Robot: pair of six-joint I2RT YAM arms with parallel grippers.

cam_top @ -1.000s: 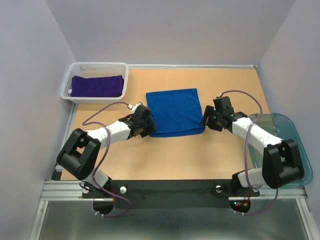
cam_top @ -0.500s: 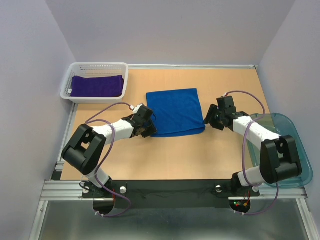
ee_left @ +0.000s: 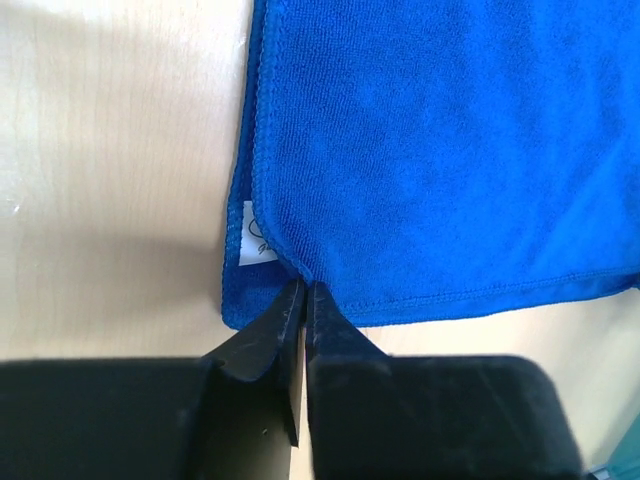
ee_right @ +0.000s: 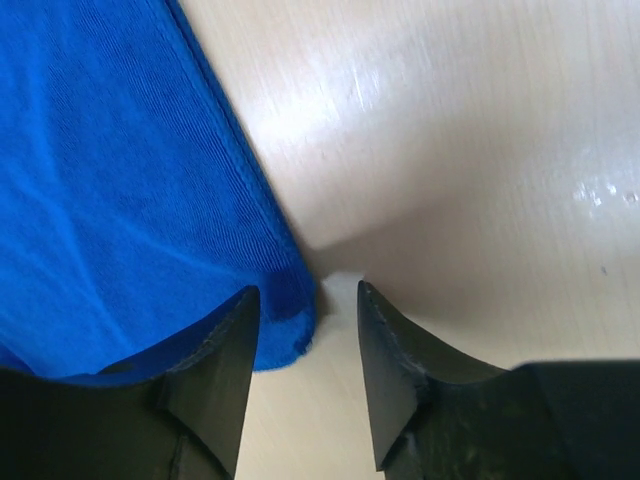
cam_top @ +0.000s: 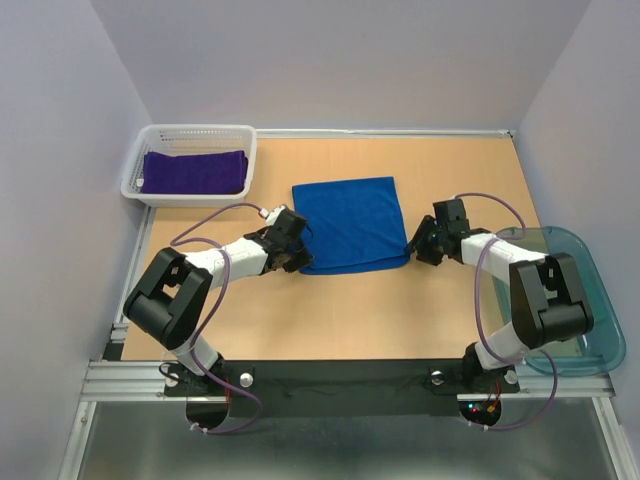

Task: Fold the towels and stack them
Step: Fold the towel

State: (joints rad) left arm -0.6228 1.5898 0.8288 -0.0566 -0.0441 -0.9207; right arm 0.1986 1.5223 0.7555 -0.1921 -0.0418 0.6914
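The bright blue towel (cam_top: 350, 223) lies folded on the table's middle. My left gripper (cam_top: 297, 256) is at its near left corner; in the left wrist view its jaws are shut on the top layer's corner (ee_left: 300, 270), beside the white label (ee_left: 253, 235). My right gripper (cam_top: 414, 247) is at the near right corner; in the right wrist view it (ee_right: 305, 300) is open, with the blue corner (ee_right: 285, 310) between the fingers. The dark purple towel (cam_top: 194, 171) lies folded in the white basket (cam_top: 137, 160). The rust-brown towel is out of view.
A teal plastic tray (cam_top: 590, 290) sits at the table's right edge under the right arm. The white basket stands at the far left corner. Grey walls enclose the table on three sides.
The right gripper has moved down at the towel's near right corner. The left gripper has shifted slightly right at the near left corner. The towel has not moved.
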